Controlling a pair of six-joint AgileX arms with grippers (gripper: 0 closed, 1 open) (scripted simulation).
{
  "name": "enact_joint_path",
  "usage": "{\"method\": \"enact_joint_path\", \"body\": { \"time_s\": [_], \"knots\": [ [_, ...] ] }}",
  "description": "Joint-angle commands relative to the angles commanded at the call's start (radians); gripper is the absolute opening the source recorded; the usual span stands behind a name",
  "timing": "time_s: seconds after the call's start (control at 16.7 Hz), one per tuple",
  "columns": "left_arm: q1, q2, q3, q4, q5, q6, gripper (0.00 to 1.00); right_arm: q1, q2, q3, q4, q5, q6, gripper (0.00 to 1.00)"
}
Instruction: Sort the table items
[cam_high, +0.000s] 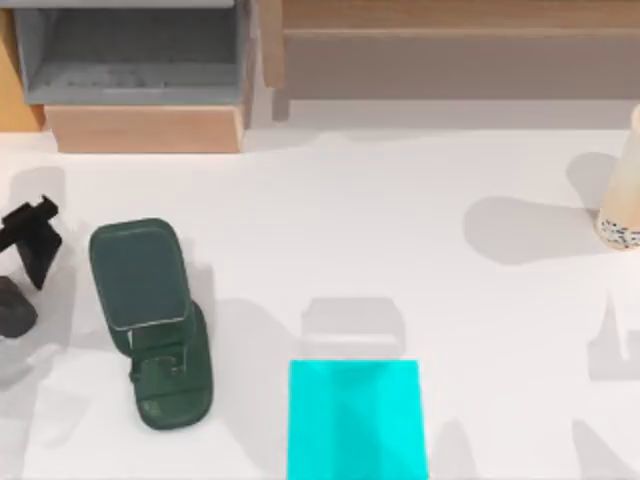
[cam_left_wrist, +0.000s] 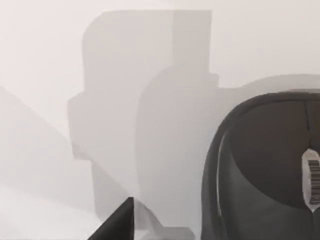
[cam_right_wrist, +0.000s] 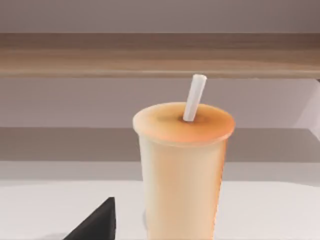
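Black on white at the far left edge of the top view: small oval computer mouse (cam_high: 15, 306), flat on the table (cam_high: 400, 220). Just above it in that frame, left gripper (cam_high: 31, 242), dark and angular, close to the mouse; cannot tell whether parted or closed, and cannot tell whether touching. Seen from the left wrist view, mouse (cam_left_wrist: 270, 170) large in the lower right of the frame, with a pale scroll wheel (cam_left_wrist: 312, 180) near the right edge and grey shadows spread over the tabletop beside it.

Right of the mouse in the top view, dark green stand (cam_high: 150, 320), with a tilted rounded plate above a longer base. Further right, at the bottom edge near the middle, bright cyan mat (cam_high: 355, 420), lying flat.

At the far right edge of the top view, cream tapered cup (cam_high: 622, 195), upright, with the dark-speckled base at its lower end, well apart from mat and stand. From the right wrist view, cup (cam_right_wrist: 182, 165) central and upright, with a white straw (cam_right_wrist: 194, 97) rising from the top and a wooden shelf (cam_right_wrist: 160, 55) behind. Dark tip of the right gripper (cam_right_wrist: 97, 225) at the lower left of that frame, near the cup; grip state cannot be told.

At the upper left of the top view, grey open drawer (cam_high: 130, 50) in a light wooden frame.
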Motion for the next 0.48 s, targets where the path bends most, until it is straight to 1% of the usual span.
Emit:
{"method": "enact_joint_path", "body": {
  "time_s": [0.42,0.48],
  "knots": [
    [0.0,0.0,0.0,0.0,0.0,0.0,0.02,0.0,0.0,0.0,0.0,0.0,0.0,1.0],
    [0.0,0.0,0.0,0.0,0.0,0.0,0.0,0.0,0.0,0.0,0.0,0.0,0.0,1.0]
  ]
}}
